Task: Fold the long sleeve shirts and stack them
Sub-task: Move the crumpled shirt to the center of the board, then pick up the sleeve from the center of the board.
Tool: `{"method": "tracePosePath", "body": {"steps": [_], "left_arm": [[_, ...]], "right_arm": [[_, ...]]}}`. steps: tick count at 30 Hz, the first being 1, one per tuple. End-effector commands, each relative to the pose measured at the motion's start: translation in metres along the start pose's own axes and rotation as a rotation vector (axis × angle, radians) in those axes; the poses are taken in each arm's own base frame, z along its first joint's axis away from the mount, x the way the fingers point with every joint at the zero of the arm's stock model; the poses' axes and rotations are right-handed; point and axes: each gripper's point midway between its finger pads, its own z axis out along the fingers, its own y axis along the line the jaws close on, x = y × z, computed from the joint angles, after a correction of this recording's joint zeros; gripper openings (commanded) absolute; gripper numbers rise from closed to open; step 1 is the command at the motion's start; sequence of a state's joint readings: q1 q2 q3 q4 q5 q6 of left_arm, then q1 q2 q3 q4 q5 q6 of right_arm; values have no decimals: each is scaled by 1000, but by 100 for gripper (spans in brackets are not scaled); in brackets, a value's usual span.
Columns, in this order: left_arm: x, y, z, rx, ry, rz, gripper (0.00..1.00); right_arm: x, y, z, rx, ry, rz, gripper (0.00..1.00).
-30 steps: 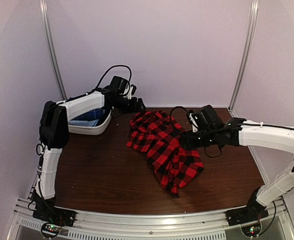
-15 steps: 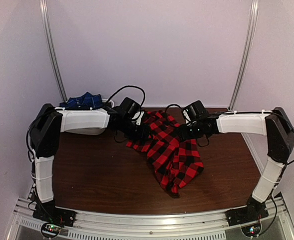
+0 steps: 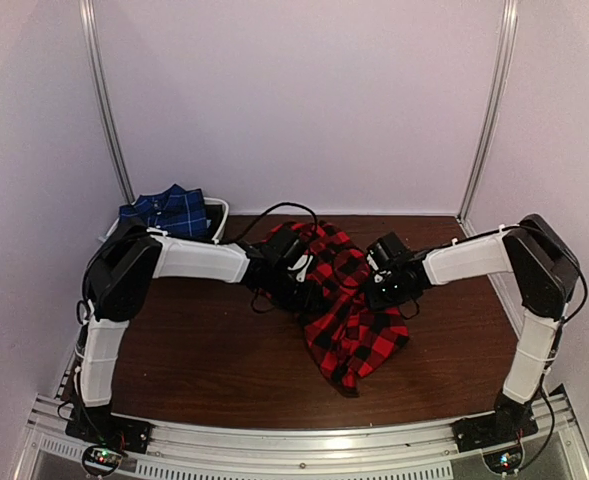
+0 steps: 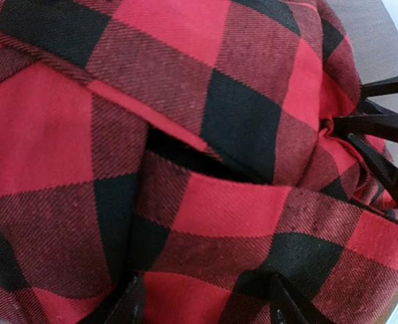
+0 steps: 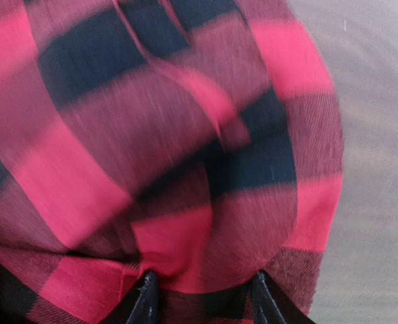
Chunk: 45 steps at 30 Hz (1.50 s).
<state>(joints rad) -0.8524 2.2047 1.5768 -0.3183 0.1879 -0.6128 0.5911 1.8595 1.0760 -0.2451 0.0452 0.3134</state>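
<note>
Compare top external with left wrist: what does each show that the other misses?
Top only: the navy shirt in the white bin at back left, the left arm and right arm, and the red shirt as a whole crumpled heap. Left wrist only: the weave up close, a dark gap under a fold, and the left gripper spread over the cloth. Both: the red shirt and some brown table.

Shirt (image 3: 354, 330) at middle of table (image 3: 204, 370), between left arm (image 3: 199, 258) and right arm (image 3: 464, 258); other shirt (image 3: 169, 210) in bin (image 3: 219, 208), far-left corner.
</note>
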Motion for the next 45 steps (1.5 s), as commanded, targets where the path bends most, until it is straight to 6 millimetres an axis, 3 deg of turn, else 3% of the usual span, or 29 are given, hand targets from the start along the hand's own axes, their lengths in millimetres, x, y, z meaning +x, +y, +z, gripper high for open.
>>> {"method": "tracePosePath", "body": {"steps": [1, 11, 14, 18, 21, 26, 32, 37, 45], "left_arm": [[5, 24, 1, -110, 16, -12, 64], [42, 65, -34, -207, 64, -46, 65], [48, 59, -49, -178, 65, -47, 65], [35, 46, -76, -148, 2, -52, 65], [18, 49, -93, -164, -58, -77, 66], [-2, 68, -91, -191, -99, -114, 69], [-21, 58, -65, -135, -111, -97, 69], [-35, 56, -59, -143, -139, -92, 71], [-44, 84, -46, -261, -163, -113, 74]], "right_arm": [[38, -3, -5, 26, 58, -28, 48], [120, 32, -56, -71, 138, -35, 48], [122, 29, -71, -71, 117, -6, 49], [79, 25, -98, -49, -2, 12, 54], [38, 30, -117, -66, -105, 26, 63], [-23, 27, -121, -59, -224, 53, 73], [-73, 43, -94, -75, -262, 29, 82], [-85, 61, -56, -80, -220, -5, 89], [-98, 64, -11, 4, -191, -36, 98]]}}
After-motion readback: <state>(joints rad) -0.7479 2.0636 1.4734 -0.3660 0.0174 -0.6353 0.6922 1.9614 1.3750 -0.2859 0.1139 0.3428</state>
